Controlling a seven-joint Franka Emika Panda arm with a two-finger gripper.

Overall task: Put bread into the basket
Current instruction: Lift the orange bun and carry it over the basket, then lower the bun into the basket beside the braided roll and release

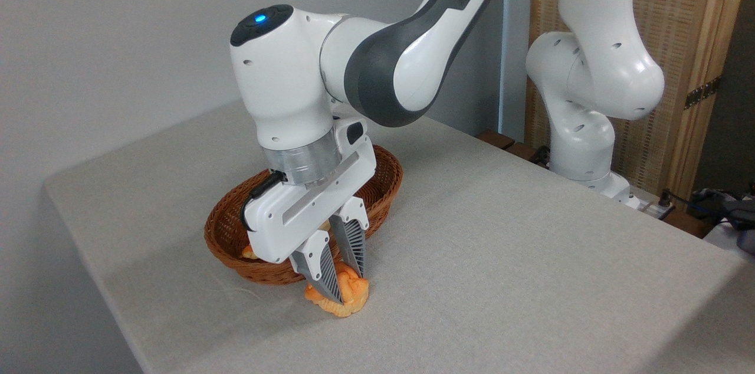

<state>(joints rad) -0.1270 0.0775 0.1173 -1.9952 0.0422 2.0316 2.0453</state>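
The bread (353, 302), a small orange-golden bun, rests on the grey tablecloth just in front of the basket's near rim. My gripper (348, 286) reaches straight down over it, with one ribbed finger on each side of the bun. The fingers press against the bun, so the gripper is shut on it. The bun's underside still looks to be touching the cloth. The basket (377, 197), brown oval wicker, lies directly behind the gripper. My hand and wrist hide most of its inside.
A bit of golden baked goods (248, 253) peeks out inside the basket's left end. The arm's white base (581, 144) stands at the back right. The table's edges (88, 256) show on the left and along the back.
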